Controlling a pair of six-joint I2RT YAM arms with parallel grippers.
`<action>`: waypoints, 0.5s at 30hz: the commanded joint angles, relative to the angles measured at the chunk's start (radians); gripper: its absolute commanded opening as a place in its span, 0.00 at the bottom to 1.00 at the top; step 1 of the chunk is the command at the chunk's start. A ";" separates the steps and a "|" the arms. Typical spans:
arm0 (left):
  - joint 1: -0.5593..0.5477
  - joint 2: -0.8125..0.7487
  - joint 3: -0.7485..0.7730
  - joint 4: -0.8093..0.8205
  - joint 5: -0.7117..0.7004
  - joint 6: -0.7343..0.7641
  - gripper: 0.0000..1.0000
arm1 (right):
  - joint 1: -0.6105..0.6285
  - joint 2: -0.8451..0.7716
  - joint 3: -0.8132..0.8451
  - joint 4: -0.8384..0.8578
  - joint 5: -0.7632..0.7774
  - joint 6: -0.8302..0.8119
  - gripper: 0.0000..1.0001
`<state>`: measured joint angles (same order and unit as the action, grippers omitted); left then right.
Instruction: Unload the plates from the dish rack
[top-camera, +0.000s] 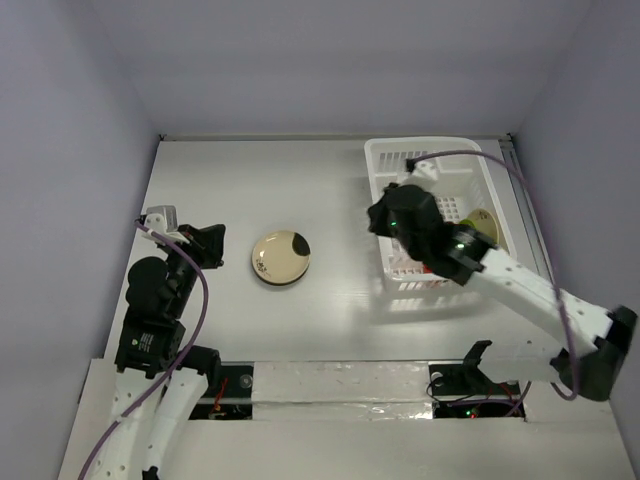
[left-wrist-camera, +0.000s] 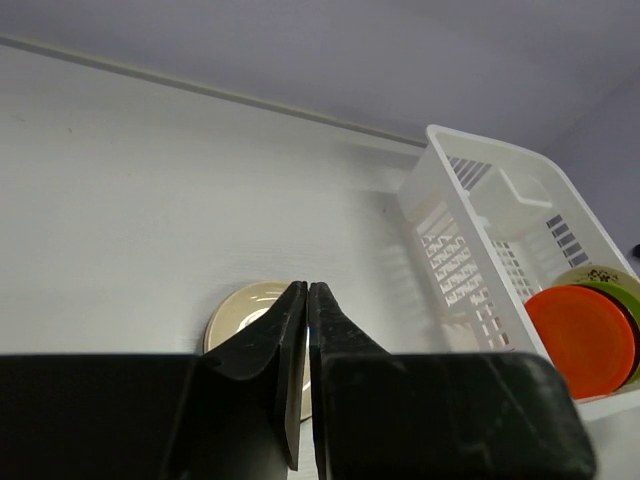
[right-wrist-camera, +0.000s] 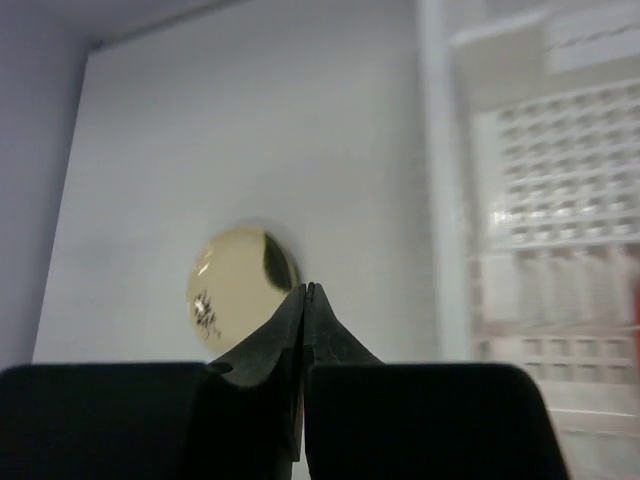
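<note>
A cream plate (top-camera: 280, 257) with a dark patch lies flat on the table left of the white dish rack (top-camera: 470, 165). It also shows in the left wrist view (left-wrist-camera: 238, 308) and the right wrist view (right-wrist-camera: 232, 290). In the rack (left-wrist-camera: 470, 260) an orange-red plate (left-wrist-camera: 583, 338) stands on edge, with a yellow-green plate (left-wrist-camera: 628, 300) behind it. From above I see a yellow-green plate (top-camera: 482, 224). My right gripper (top-camera: 374, 220) is shut and empty at the rack's left wall (right-wrist-camera: 540, 200). My left gripper (top-camera: 212, 246) is shut and empty, left of the cream plate.
The rack stands at the back right near the right wall. The right arm (top-camera: 520, 290) reaches across the rack's near side and hides part of its inside. A taped strip (top-camera: 350, 380) runs along the table's near edge.
</note>
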<state>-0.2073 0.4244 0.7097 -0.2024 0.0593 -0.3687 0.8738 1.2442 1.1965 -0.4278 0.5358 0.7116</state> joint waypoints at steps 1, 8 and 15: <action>-0.017 -0.019 0.019 0.037 -0.002 0.002 0.02 | -0.085 -0.084 0.103 -0.368 0.199 -0.100 0.00; -0.036 -0.035 0.017 0.023 -0.004 0.004 0.21 | -0.211 -0.048 0.189 -0.730 0.262 -0.078 0.36; -0.046 -0.052 0.008 0.017 0.019 0.007 0.31 | -0.348 0.000 0.178 -0.654 0.133 -0.222 0.46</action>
<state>-0.2436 0.3889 0.7094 -0.2104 0.0559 -0.3679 0.5514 1.2404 1.3663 -1.0725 0.6983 0.5667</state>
